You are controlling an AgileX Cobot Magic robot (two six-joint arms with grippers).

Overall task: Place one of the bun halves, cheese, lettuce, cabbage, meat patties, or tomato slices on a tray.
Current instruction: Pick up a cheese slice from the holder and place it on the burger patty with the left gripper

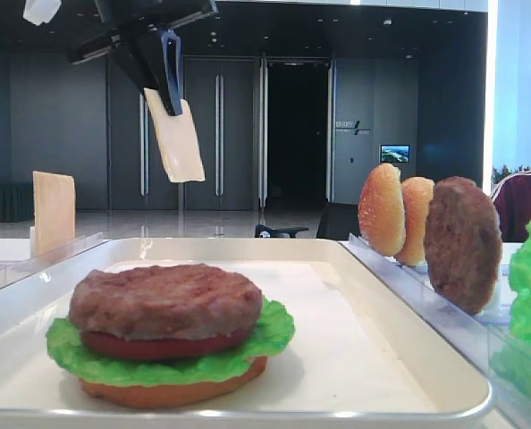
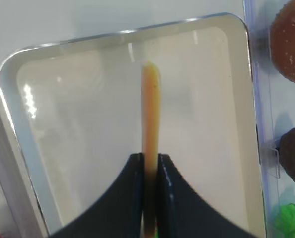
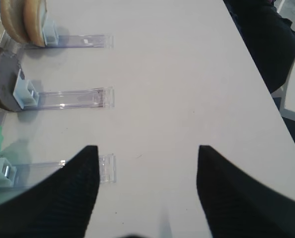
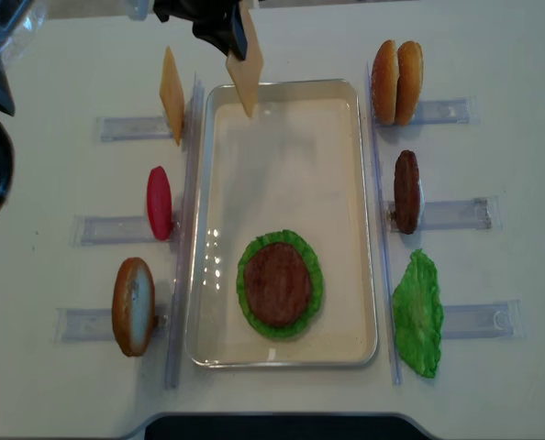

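A pale surface [image 4: 282, 403] is seen in front of a dark hall with tall doors. The left end effector [image 2: 148, 171] is clamped on a cheese slice [image 2: 150, 114], which is held by its upper edge and hangs edge-down in the air above the far end of the tray [image 4: 369, 220], clear of the tray floor. In the high exterior view the slice [image 1: 178, 143] is seen dangling, slightly tilted, from the raised arm.

On the near half of the tray a stack is built: a bun half [image 1: 172, 389] at the bottom, then lettuce [image 1: 274, 335], a tomato slice [image 1: 163, 347] and a patty [image 1: 165, 299] on top.

Left of the tray, clear racks [image 4: 126, 128] are lined up; on them a second cheese slice [image 4: 172, 96], a tomato slice [image 4: 159, 203] and a bun half [image 4: 133, 305] are stood on edge. Right of the tray, two bun halves [image 4: 396, 69], a patty [image 4: 406, 191] and a lettuce leaf [image 4: 417, 312] are kept on further racks.

The right end effector [image 3: 147, 188] is seen with its fingers [image 3: 73, 193] spread apart and nothing between them, above the bare surface beside the right-hand racks.
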